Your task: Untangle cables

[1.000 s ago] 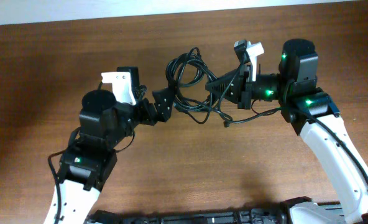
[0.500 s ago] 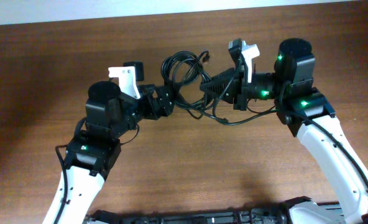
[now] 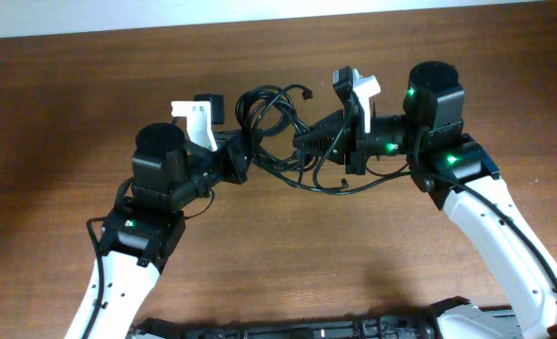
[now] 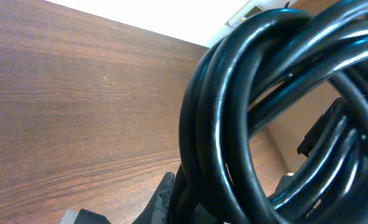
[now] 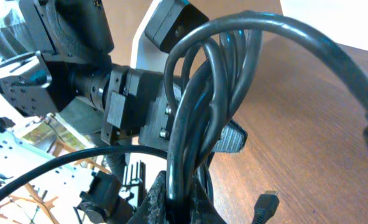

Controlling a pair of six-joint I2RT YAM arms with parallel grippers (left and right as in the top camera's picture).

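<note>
- Presently, your left gripper (image 3: 238, 162) is closed on the left edge of the cables (image 3: 267, 115). The left wrist view shows the strands running down between its fingers.
- Your right gripper (image 3: 304, 142) is likewise closed on the opposite edge of the same bundle, with strands pinched at its fingertips in the right wrist view.
- The bundle lies directly between the two grippers, so neither arm is nearer. Its span runs left to right, with the coiled loops bulging toward the far side.
- One slack strand (image 3: 340, 188) sags toward the robot's side below the right gripper, and a plug end (image 3: 307, 91) pokes free at the top of the coil.
- Judgement: your next move turns on that left-to-right line. Drawing the grippers apart along it should open the loops, but it could cinch a crossing tight.
- The table (image 3: 62, 104) is flat brown wood, with room on both sides for an outward pull.
</note>
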